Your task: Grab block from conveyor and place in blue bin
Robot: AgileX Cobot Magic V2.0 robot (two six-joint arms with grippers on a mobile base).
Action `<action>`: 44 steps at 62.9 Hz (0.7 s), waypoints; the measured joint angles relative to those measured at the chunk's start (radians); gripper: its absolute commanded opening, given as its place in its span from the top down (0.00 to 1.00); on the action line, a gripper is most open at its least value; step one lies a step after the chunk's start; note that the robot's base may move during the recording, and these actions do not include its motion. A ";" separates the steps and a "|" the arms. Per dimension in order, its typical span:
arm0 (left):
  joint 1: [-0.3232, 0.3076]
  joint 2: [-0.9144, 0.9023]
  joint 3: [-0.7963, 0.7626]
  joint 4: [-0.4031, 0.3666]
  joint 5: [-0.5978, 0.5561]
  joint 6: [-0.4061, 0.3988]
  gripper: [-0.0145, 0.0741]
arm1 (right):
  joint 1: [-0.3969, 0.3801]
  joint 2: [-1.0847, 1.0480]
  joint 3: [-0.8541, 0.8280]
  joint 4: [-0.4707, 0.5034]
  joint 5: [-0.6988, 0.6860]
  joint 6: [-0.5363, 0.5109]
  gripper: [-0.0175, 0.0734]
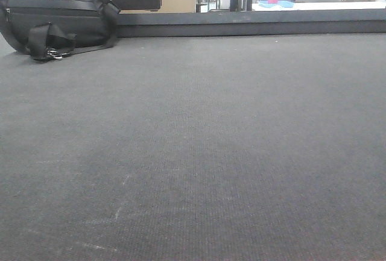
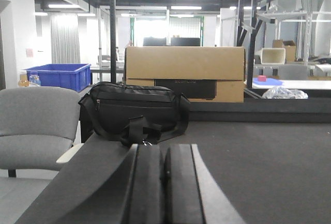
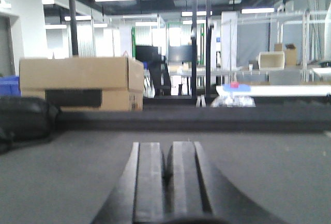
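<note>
The left gripper (image 2: pixel 164 157) and right gripper (image 3: pixel 168 157) were both clenched on nothing, low over the conveyor (image 1: pixel 193 152), nearer than the black bag (image 1: pixel 57 23). The blue bin (image 2: pixel 57 75) stood beyond and left of the bag, and a cardboard box (image 2: pixel 184 74) stood just behind the bag.

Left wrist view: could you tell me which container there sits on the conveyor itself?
The black bag; the cardboard box and blue bin stand farther back, off the conveyor.
</note>
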 measured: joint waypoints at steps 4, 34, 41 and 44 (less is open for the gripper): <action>0.000 0.008 -0.079 0.000 0.094 0.000 0.96 | 0.000 0.022 -0.069 0.000 0.052 0.000 0.99; 0.000 0.599 -0.614 0.004 0.714 0.000 0.96 | 0.000 0.675 -0.632 0.006 0.797 0.002 0.99; 0.000 0.753 -0.700 0.004 0.802 0.000 0.96 | 0.000 0.846 -0.743 0.006 0.976 0.002 0.99; 0.000 0.814 -0.731 0.004 0.822 0.000 0.96 | 0.000 0.904 -0.783 0.006 1.031 0.002 0.99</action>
